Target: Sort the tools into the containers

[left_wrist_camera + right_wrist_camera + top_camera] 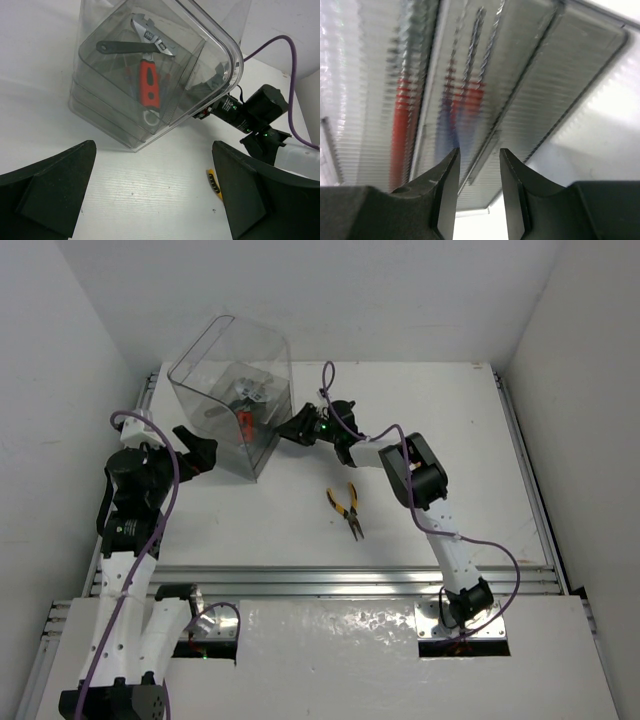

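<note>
One pair of pliers (345,511) is lying mid-surface, long axis near-to-far, nearward of the right hand (479,152), which is hovering narrowly parted against the far-left box (232,390); left hand (197,452) is gaping, empty.

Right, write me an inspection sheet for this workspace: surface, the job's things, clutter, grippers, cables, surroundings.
Surface: white table, no spills or marks seen.
Job's things: clear box stands at the far left. A red-handled adjustable wrench and a black wrench are inside it. The yellow-handled pliers lie on the table outside it, not yet sorted.
Clutter: nothing seen.
Grippers: left gripper is open, empty and facing the box. The right gripper is close against the box's ribbed wall with its fingers narrowly apart; cannot tell whether they pinch anything.
Cables: a purple cable runs along the left arm and another along the right arm, neither snagged.
Surroundings: white walls; metal rail along the near edge.
</note>
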Action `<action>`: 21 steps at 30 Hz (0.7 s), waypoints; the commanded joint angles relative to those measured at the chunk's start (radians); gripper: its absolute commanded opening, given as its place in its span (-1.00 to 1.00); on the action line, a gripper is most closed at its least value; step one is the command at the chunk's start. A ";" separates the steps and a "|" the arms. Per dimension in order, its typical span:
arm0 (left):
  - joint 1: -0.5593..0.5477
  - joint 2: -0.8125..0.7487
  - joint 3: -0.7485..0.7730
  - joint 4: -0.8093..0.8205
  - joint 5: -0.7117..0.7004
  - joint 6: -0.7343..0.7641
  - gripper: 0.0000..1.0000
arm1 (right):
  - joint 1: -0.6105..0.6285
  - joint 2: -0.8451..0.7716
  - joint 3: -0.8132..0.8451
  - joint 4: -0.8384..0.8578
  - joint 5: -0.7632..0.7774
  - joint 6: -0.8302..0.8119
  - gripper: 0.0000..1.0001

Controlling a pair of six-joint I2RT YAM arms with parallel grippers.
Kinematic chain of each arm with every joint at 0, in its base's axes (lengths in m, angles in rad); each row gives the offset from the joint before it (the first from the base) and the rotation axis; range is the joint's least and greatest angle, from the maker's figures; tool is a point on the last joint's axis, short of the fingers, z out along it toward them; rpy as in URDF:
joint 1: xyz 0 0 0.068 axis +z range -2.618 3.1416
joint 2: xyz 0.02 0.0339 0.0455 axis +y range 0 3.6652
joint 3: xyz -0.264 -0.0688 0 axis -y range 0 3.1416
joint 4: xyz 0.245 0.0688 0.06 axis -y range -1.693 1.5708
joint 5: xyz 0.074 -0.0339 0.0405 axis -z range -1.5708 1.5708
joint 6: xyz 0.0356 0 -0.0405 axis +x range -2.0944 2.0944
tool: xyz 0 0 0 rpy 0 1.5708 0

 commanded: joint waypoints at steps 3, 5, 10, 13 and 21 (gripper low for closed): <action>0.002 0.003 0.033 0.042 0.002 0.015 0.99 | -0.012 0.082 0.097 0.076 -0.051 0.080 -0.22; 0.000 0.002 0.031 0.041 0.002 0.015 0.99 | -0.012 0.091 0.106 0.076 -0.054 0.085 -0.22; 0.002 0.006 0.033 0.041 0.004 0.015 0.99 | -0.015 0.109 0.143 0.076 -0.063 0.086 -0.50; 0.000 0.008 0.031 0.041 0.007 0.015 0.99 | -0.017 0.129 0.166 0.110 -0.076 0.111 -0.57; 0.000 0.011 0.031 0.041 0.008 0.015 0.99 | -0.027 0.117 0.104 0.205 -0.093 0.168 -1.00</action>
